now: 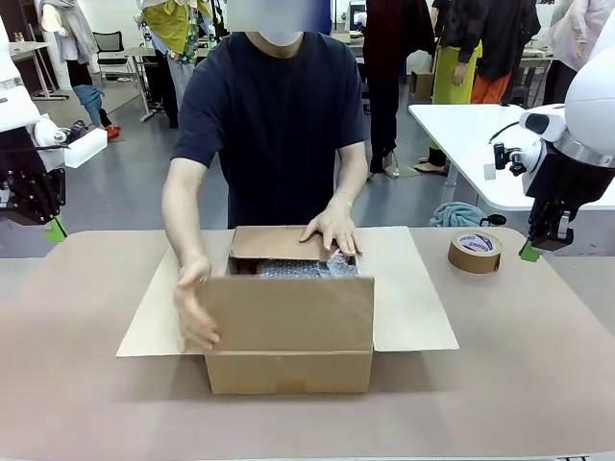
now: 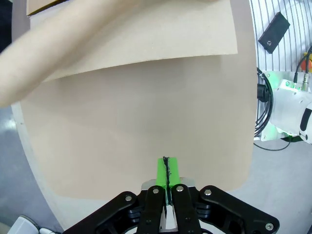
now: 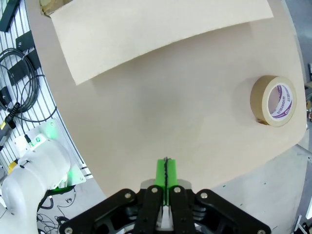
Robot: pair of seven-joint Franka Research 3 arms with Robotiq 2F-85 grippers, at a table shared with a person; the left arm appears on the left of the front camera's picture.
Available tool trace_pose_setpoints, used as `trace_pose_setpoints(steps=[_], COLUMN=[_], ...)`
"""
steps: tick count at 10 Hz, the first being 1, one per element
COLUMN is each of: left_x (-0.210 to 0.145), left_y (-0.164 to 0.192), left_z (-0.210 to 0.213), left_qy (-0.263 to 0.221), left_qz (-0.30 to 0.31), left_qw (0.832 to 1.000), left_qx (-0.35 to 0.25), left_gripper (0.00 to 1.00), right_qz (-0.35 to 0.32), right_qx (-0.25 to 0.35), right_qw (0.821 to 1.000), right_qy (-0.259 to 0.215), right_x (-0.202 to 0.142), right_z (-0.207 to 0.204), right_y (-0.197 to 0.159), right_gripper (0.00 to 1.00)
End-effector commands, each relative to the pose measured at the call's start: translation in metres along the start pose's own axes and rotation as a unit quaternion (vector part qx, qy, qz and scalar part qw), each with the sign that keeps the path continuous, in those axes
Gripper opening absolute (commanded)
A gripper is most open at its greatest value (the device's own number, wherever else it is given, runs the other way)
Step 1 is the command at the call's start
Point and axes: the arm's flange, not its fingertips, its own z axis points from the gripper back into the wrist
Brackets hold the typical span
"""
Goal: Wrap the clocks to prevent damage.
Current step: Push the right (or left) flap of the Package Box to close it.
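The left arm (image 1: 12, 91) and right arm (image 1: 596, 101) are cased in white. The left gripper (image 1: 55, 229) and right gripper (image 1: 529, 252) are built of black linkages with silver screws (image 2: 128, 197) and green pads (image 2: 161, 173). A black cable (image 1: 504, 130) is looped at the right wrist. A navy short-sleeved T-shirt (image 1: 274, 115) is worn by the person (image 1: 183, 202).

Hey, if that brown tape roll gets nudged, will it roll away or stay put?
The tape roll lies flat on the table, so a nudge would probably slide it, not roll it. It looks like a stiff ring with an open core, so it should keep its shape if gripped. Its smooth side may be slightly slippery.
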Motion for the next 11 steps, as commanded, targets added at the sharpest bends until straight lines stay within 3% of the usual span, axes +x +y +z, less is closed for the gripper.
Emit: trace_pose_setpoints(steps=[1,11], left_x=[0.0010,0.0000], left_y=[0.0009,0.0000], left_z=[0.0014,0.0000], left_qy=[-0.003,0.000], left_qz=[0.002,0.000], left_qw=[1.000,1.000], left_qx=[-0.001,0.000], left_gripper=[0.00,0.00], right_qz=[0.001,0.001], right_qx=[0.002,0.002], right_qw=[1.000,1.000], right_qy=[-0.003,-0.003], right_x=[-0.0006,-0.0006], right_z=[-0.0012,-0.0012], right_y=[0.0004,0.0004], right_gripper=[0.01,0.01])
